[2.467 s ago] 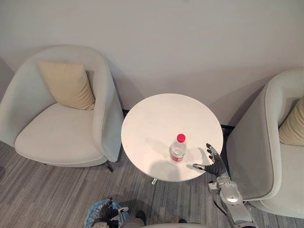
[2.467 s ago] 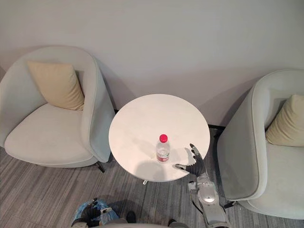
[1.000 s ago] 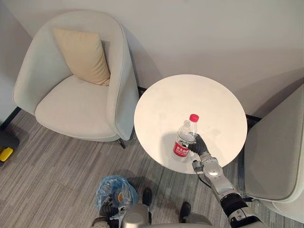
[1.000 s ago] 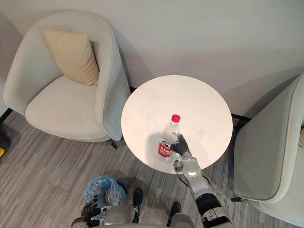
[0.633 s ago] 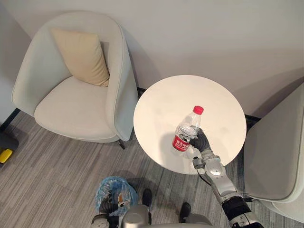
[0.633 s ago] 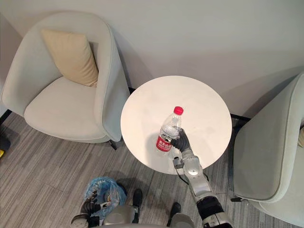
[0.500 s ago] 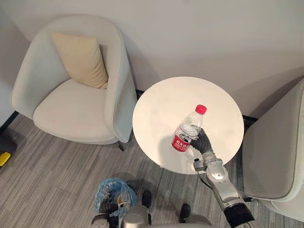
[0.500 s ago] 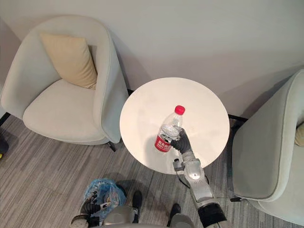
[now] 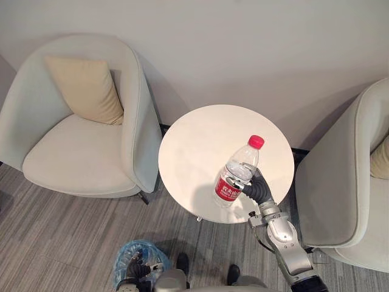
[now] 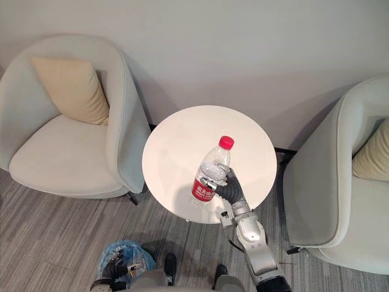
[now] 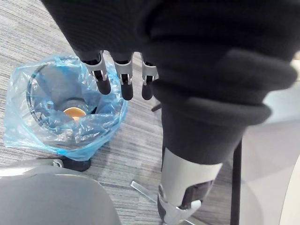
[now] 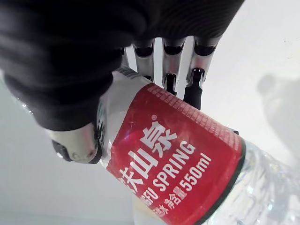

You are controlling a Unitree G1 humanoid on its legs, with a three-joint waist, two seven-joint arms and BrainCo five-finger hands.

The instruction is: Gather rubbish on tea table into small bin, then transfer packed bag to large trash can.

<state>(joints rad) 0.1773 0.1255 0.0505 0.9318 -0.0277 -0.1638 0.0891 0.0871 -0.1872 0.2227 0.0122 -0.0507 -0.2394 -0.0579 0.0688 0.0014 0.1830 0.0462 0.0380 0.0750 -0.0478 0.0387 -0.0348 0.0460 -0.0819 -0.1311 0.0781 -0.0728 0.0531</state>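
Although the right hand (image 9: pixel 258 190) curls round the bottle (image 9: pixel 236 176), tilted over the table (image 9: pixel 200 143), the bottle has not reached the bin (image 9: pixel 124 260) at seven o'clock.

a clear plastic water bottle (image 9: pixel 238 173) with a pink-red cap (image 9: pixel 256 142) and a red label (image 12: pixel 178 164) is sitting in the right hand (image 9: pixel 259 190), whose fingers are curling around it at the label. the bottle is tilting, its cap pointing up and away toward the wall and its base hanging over the near part of the round white tea table (image 9: pixel 203 137). on the grey floor, near the table's front edge and off to its left, the small bin (image 11: pixel 29 98) is standing upright. a crinkled blue bag (image 11: pixel 70 138) is lining it and spilling over its rim. something small and orange (image 11: pixel 75 112) is lying at the bottom.
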